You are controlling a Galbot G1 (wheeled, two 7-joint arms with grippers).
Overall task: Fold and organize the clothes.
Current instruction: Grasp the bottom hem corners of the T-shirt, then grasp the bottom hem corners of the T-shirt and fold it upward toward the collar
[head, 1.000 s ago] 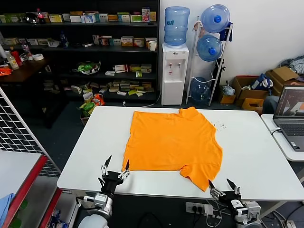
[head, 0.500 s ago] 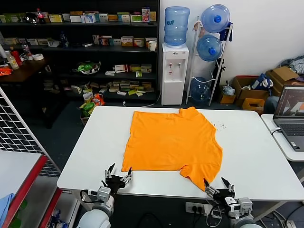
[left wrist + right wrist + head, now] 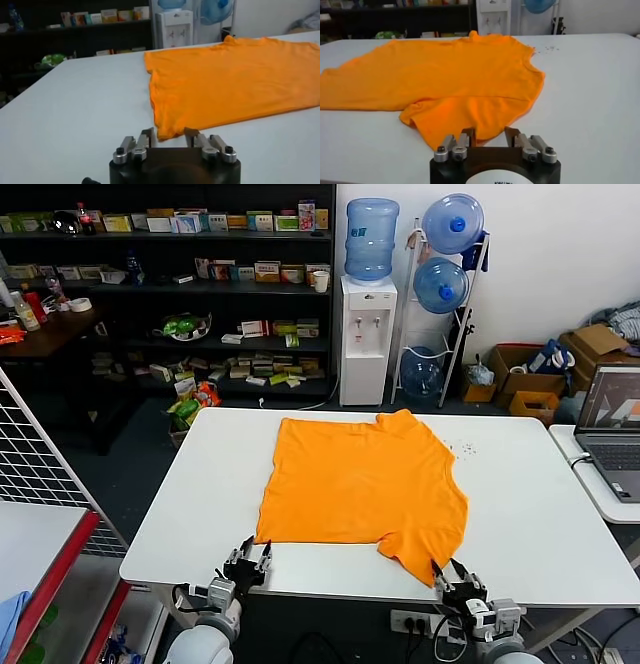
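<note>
While the orange shirt (image 3: pixel 362 489) lies flat in the middle of the white table (image 3: pixel 545 514), both grippers sit at the near edge, fingers apart: the left gripper (image 3: pixel 248 561) just before the near left corner, the right gripper (image 3: pixel 457 582) just before the near right sleeve.

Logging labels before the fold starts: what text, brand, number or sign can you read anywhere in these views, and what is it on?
None can be read.
Orange T-shirt: plain side up, no lettering showing.
Boxes on the dark shelves: printed, too small to read.
Water dispenser and bottles: no legible label.
Laptop screen: too small to read.
Right claw housing: partial print, cut off.
</note>
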